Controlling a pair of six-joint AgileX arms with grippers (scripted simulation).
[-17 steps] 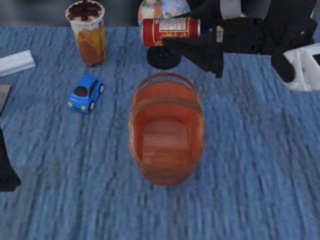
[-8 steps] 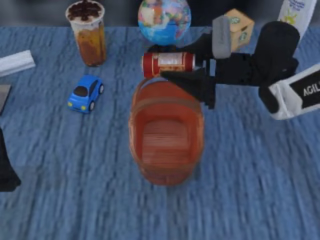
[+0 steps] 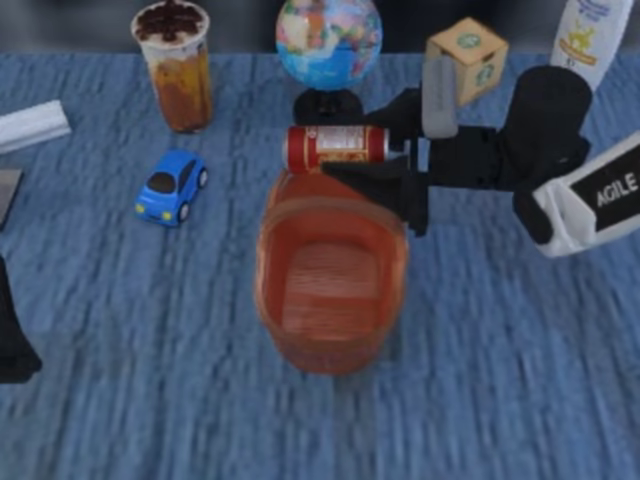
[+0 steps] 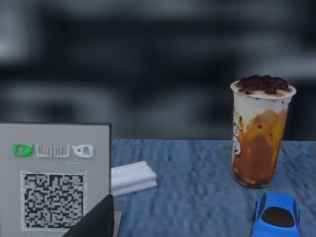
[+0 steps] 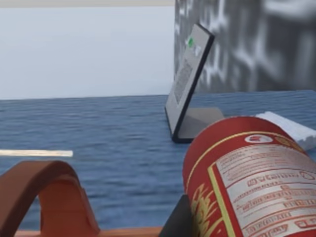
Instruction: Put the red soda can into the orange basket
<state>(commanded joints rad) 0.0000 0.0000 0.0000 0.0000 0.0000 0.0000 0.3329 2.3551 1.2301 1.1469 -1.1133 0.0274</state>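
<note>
The red soda can lies on its side in the air, just over the far rim of the orange basket. My right gripper is shut on the can's right end, one dark finger on each side. The right wrist view shows the can close up with its white label panel, and the basket's arched handle to the left of it. The basket stands upright mid-table with nothing inside. My left arm is parked at the table's left edge.
A brown iced-drink cup and a blue toy car stand at the back left. Along the back edge are a globe, a wooden cube and a white bottle. A white block and a QR sign are far left.
My right gripper has carried the can from the back edge toward the front and lower, so it now hangs at the basket's far rim. The left arm has not moved.
</note>
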